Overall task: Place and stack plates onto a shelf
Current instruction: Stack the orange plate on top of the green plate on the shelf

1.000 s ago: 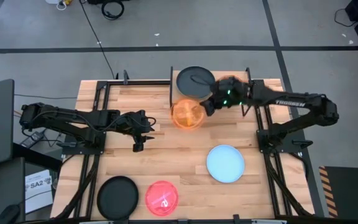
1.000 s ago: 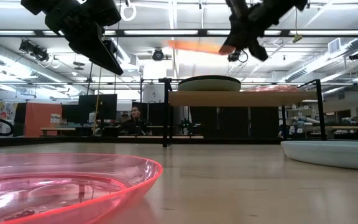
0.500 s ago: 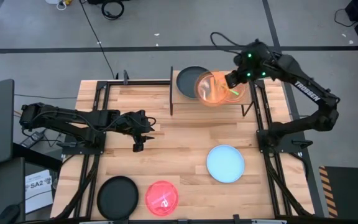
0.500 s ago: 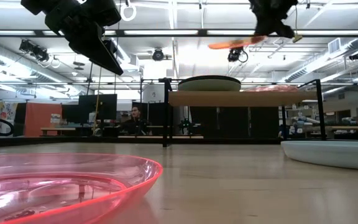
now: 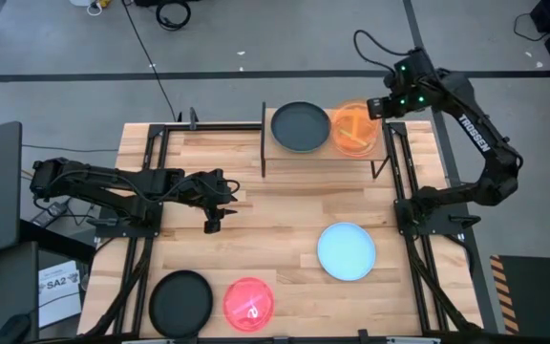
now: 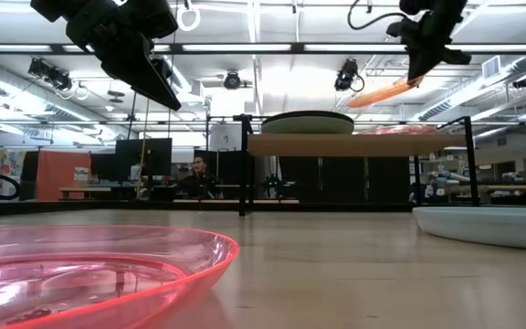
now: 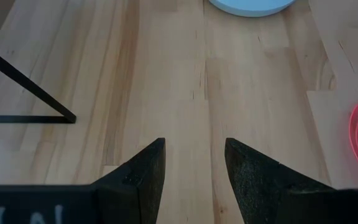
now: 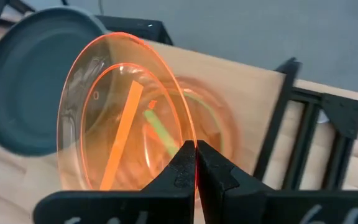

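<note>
My right gripper (image 5: 382,107) is shut on a translucent orange plate (image 5: 351,129) and holds it above the right half of the shelf (image 5: 325,151). A dark plate (image 5: 301,126) lies on the shelf's left half. In the right wrist view, a pinkish translucent plate (image 8: 219,124) with a green streak lies on the shelf under the orange plate (image 8: 123,112). My left gripper (image 5: 213,226) hangs open over bare table at the left, touching nothing. On the table lie a light blue plate (image 5: 346,250), a black plate (image 5: 181,300) and a red plate (image 5: 248,303). My right gripper pinches the orange plate's rim (image 8: 191,138) between its two fingers, on the side toward the table's right. The fingers come from above and the right. The plate is lifted clear above the shelf and tilted, its free side (image 6: 359,100) lower than the held side.
The shelf's thin black legs (image 5: 263,158) stand near the table's far edge. The black metal frame (image 5: 401,172) runs along the table's right side beside my right arm. Bare wood lies in the table's middle (image 5: 275,220).
My right gripper has carried the orange plate from in front of the shelf toward the far and right edges, to above the shelf's right half. The plate was nearly level and is now tilted and held a little higher. The left arm has kept still.
</note>
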{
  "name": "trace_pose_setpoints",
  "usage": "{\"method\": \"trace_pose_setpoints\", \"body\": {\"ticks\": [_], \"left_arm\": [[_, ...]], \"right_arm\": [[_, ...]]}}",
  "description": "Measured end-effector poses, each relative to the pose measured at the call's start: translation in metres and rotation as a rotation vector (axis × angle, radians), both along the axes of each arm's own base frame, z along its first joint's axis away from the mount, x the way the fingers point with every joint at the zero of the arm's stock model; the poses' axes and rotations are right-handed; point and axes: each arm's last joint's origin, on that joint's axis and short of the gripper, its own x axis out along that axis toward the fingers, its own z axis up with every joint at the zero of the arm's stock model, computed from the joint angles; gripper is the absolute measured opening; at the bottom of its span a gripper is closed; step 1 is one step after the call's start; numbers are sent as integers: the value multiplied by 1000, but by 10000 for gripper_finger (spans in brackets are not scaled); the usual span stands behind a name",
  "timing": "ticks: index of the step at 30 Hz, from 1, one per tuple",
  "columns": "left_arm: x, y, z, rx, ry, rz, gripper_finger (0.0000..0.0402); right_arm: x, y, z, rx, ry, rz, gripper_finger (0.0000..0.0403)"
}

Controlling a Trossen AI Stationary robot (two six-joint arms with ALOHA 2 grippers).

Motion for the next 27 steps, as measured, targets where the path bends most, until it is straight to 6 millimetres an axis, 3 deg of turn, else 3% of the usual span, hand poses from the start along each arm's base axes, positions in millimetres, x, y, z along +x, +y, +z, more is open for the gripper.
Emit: {"method": "trace_pose_setpoints", "body": {"ticks": [13, 27], "left_arm": [[0, 0, 0, 0, 1, 0, 173], [0, 0, 0, 0, 1, 0, 173]], "right_arm": [[-4, -5, -4, 10, 53, -69, 11], [6, -4, -27, -5, 192, -95, 10]]}}
